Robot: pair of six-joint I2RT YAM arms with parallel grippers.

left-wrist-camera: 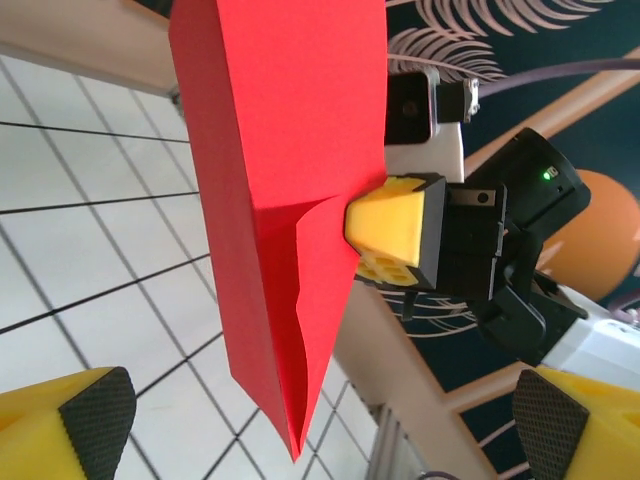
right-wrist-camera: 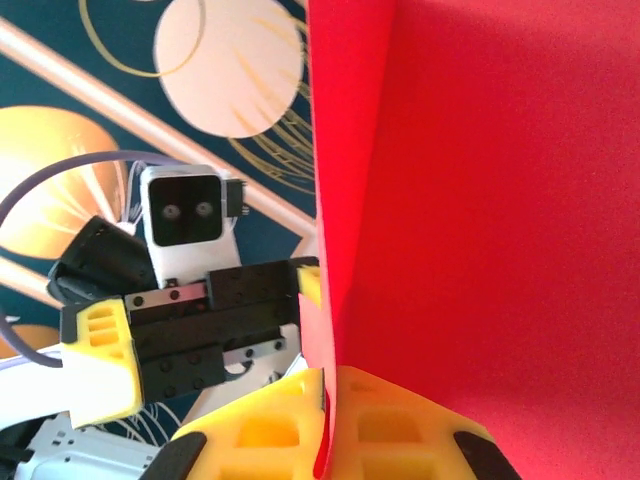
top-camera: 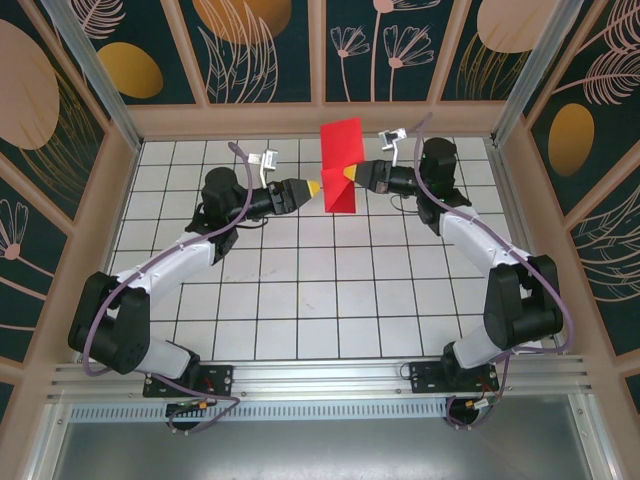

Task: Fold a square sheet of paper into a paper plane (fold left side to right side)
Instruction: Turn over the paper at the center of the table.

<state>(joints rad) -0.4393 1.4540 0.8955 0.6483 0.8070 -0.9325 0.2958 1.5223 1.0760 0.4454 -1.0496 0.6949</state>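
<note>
Over the far middle of the white gridded worktop [top-camera: 300,300], a thin bright red sheet of paper [top-camera: 343,165], folded into a long wedge, is held up in the air between the two arms. Seen from above, its broad end points toward the back wall and its narrow end toward the arm bases.

The right end effector [top-camera: 350,176] is clenched on the sheet from the right side. In the right wrist view its two yellow fingers [right-wrist-camera: 400,435] meet at the bottom of the picture with the paper's edge pinched between them, and the red surface [right-wrist-camera: 480,200] rises upright from that grip. In the left wrist view the same yellow finger block [left-wrist-camera: 385,230] presses on the sheet's right edge, just where a diagonal crease and an overlapping flap meet.

The left end effector [top-camera: 313,188] is released, its jaws spread wide. In its own wrist view the two yellow fingers [left-wrist-camera: 70,420], each with a dark textured pad, sit in the bottom corners, well apart, and the sheet's pointed lower tip [left-wrist-camera: 298,440] hangs between them. From above, its yellow tip lies just beside the left edge of the sheet; I cannot tell whether it touches. The right wrist view shows this open end effector [right-wrist-camera: 205,325] facing the paper, one finger tucked close behind the red edge.
</note>
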